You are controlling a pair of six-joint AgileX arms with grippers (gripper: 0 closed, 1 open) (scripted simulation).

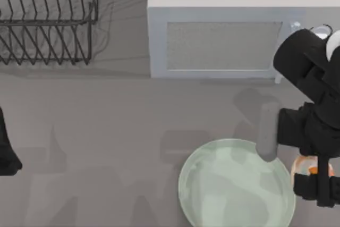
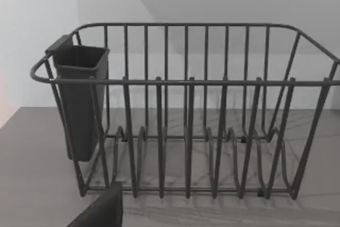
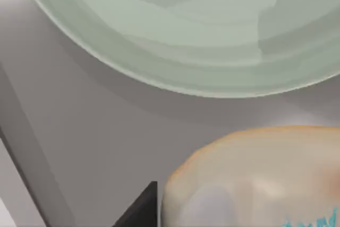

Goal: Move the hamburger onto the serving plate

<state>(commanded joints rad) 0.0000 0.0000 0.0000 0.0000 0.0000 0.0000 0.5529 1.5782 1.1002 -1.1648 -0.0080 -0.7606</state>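
The hamburger (image 1: 311, 166), a small cream lump with orange patches, sits on the table just right of the serving plate (image 1: 236, 187), apart from its rim. My right gripper (image 1: 317, 180) is down over the hamburger, black parts flanking it above and below in the top view. In the right wrist view the hamburger (image 3: 255, 179) is very close, with the pale mint plate rim (image 3: 175, 73) beyond it across a strip of bare table. My left gripper (image 1: 6, 155) is parked at the table's left edge.
A white microwave (image 1: 223, 41) stands at the back, behind the plate. A dark wire dish rack (image 1: 48, 19) stands at the back left; the left wrist view faces the rack (image 2: 186, 115) and its dark utensil cup (image 2: 79, 99). Open grey table lies between plate and left arm.
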